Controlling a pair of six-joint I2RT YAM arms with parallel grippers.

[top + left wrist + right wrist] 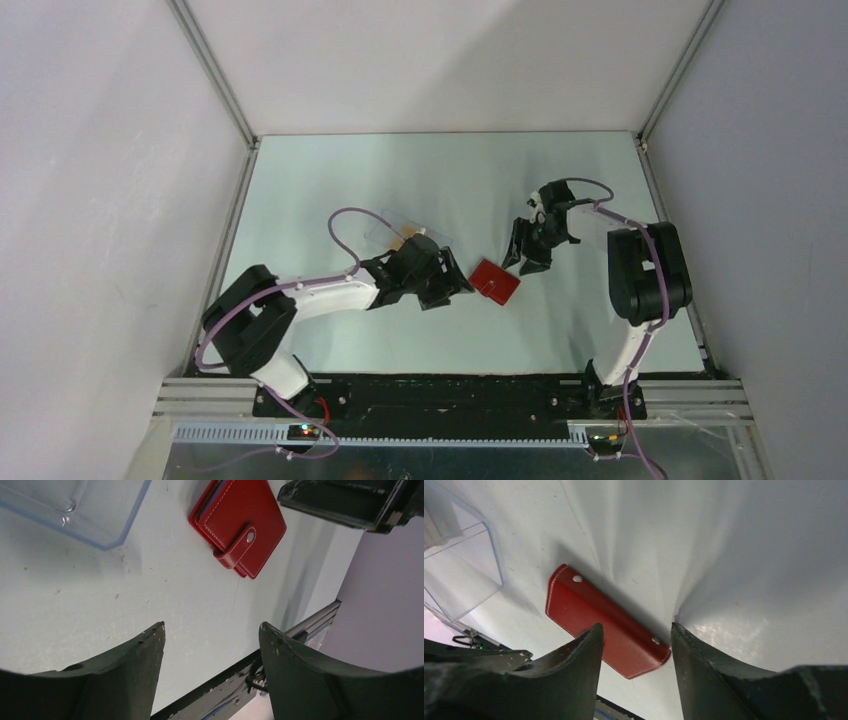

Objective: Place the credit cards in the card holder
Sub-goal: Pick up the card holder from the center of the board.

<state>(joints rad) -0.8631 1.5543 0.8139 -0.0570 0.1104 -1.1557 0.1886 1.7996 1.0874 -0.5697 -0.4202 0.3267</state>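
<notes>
Pale scuffed tabletop [400, 180] bears the red card holder [496, 282]; white walls [450, 60] surround.

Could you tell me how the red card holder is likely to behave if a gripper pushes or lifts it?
The card holder lies flat and thin, so it would probably slide on the smooth table rather than tip. Its tab looks snapped shut, so it should lift as one fairly stiff piece, likely light.

No text, brand, number or sign can be read in any view. The small red stitched card holder [239, 522] shows only a plain silver snap button [250, 537], with no letters visible.
</notes>
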